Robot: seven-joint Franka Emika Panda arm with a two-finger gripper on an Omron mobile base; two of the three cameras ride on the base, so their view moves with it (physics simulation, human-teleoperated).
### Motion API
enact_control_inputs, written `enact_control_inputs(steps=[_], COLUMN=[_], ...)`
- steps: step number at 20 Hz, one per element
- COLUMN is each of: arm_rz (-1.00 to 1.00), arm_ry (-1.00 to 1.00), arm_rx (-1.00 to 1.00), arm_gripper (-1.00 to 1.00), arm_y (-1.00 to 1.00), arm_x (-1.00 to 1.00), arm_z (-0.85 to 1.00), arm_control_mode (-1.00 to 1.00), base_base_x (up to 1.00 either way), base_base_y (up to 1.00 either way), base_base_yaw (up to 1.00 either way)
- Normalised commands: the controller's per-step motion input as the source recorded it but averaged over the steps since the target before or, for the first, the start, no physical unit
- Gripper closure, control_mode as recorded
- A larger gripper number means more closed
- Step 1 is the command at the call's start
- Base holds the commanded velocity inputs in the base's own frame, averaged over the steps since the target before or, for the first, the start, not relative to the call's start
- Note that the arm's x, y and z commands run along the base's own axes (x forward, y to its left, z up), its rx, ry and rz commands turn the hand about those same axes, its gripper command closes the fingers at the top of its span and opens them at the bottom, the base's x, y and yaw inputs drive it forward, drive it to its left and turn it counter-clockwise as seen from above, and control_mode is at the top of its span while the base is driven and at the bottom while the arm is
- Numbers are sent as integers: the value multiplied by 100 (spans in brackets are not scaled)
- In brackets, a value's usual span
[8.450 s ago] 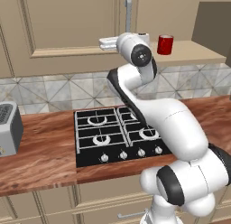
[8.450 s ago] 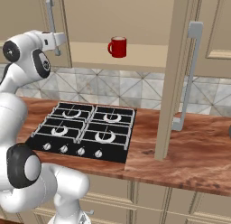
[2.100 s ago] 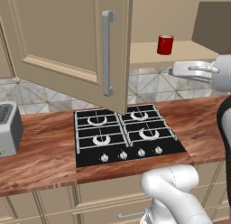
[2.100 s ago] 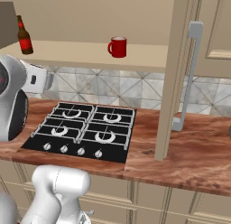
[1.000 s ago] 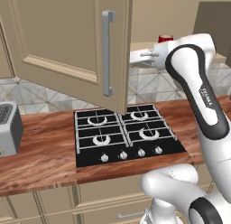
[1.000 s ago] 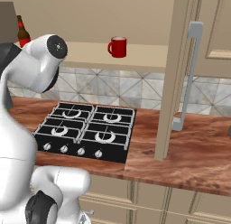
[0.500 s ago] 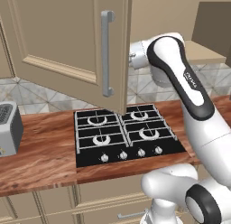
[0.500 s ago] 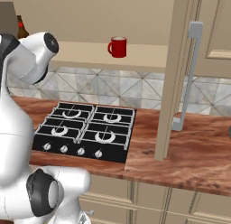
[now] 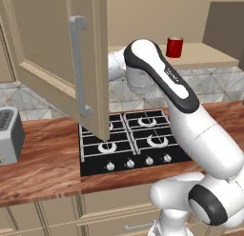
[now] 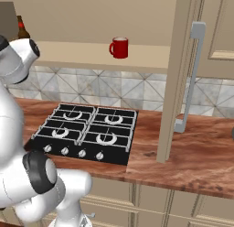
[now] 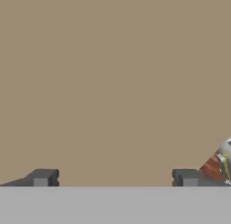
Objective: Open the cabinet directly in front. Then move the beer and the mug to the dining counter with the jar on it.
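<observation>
Now the beer (image 10: pixel 20 25) is seen at the far left of the cabinet shelf (image 10: pixel 151 61), the mug (image 10: pixel 119 47) well apart to its right. The right cabinet door is swung wide for access, the left one only partly open. The hand (image 11: pixel 115 178) is held spread apart, empty, at the inner side of the left door, to push it further open.

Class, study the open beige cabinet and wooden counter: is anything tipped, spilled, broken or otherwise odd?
Nothing stands out. The small red mug stands upright on the cabinet shelf, the dark brown beer bottle upright at its far end.
</observation>
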Motion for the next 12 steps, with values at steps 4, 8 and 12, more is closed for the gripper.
enact_control_inputs(steps=[4, 8, 12], arm_rz=[19, 2, -3], arm_ry=[-5, 0, 0], arm_rx=[6, 8, 0], arm_gripper=[-100, -100, -100], arm_y=[100, 92, 23], arm_x=[-30, -3, 0], arm_z=[-29, -6, 0], arm_control_mode=[-100, -100, -100], base_base_x=[0, 0, 0], base_base_y=[0, 0, 0], base_base_yaw=[0, 0, 0])
